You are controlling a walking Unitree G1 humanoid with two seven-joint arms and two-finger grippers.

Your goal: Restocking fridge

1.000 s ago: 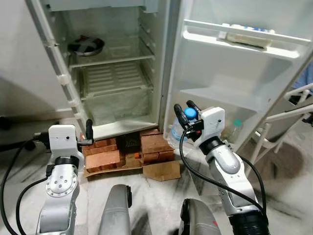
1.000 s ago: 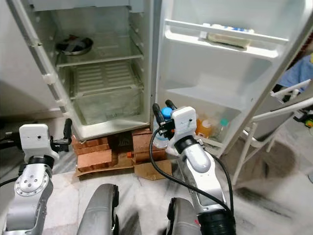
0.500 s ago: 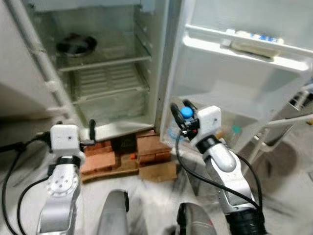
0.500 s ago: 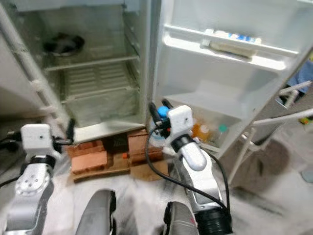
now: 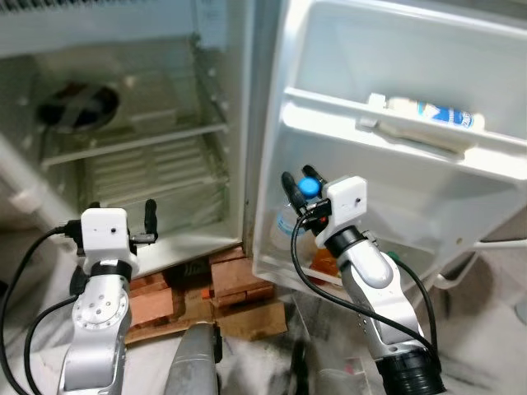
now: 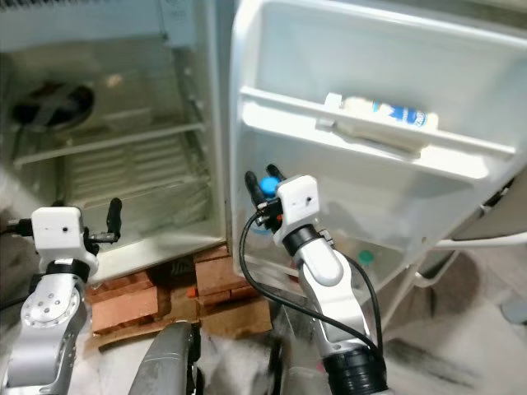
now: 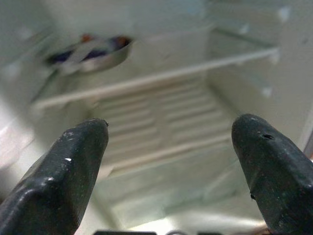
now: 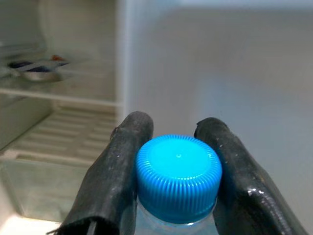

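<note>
**Bottle heading for the door**

Right gripper (image 5: 297, 188) is pinching a bottle (image 8: 177, 182) by its blue cap, fingers (image 8: 110, 176) on either side, so the body is hanging free, just in front of the open fridge door (image 5: 428, 214). Probably aiming for the lower door shelf (image 5: 325, 276), where other bottles are standing. Left gripper (image 7: 168, 169) is idling, spread wide and empty, facing the fridge (image 5: 123, 140) shelves. A bowl (image 5: 78, 105) is sitting on the upper shelf.

Soft, even daylight-like brightness, mild motion blur in the head views, washed-out defocused backgrounds behind both wrist views.
</note>
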